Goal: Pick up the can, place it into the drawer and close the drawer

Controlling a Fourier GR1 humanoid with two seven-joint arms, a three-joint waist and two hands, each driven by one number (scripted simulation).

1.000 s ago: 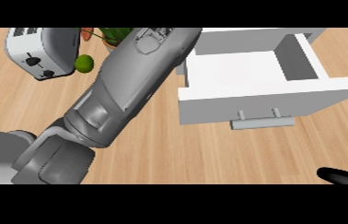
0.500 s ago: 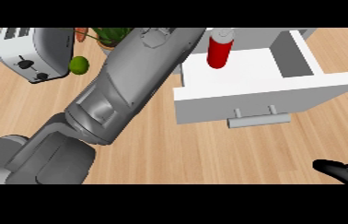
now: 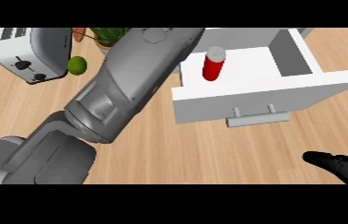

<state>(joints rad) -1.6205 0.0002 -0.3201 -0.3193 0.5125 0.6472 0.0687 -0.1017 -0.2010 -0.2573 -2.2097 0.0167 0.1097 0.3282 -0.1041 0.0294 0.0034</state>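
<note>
The red can [image 3: 212, 65] with a grey top stands upright inside the open white drawer [image 3: 299, 87], near its left wall. My left forearm [image 3: 129, 89] runs from the lower left up to the view's top edge just left of the can. Its hand is cut off there and does not show. Nothing visible grips the can. My right hand [image 3: 330, 163] rests at the lower right edge, open and holding nothing, well below the drawer's front handle [image 3: 258, 120].
A silver toaster [image 3: 31, 52] stands at the upper left, with a green lime [image 3: 77, 65] beside it and a potted plant [image 3: 107, 34] behind. Wooden counter [image 3: 204, 149] lies in front of the drawer.
The can, unseen a second ago, came into view above the drawer and has sunk lower into it. My right hand has edged slightly further into view.
</note>
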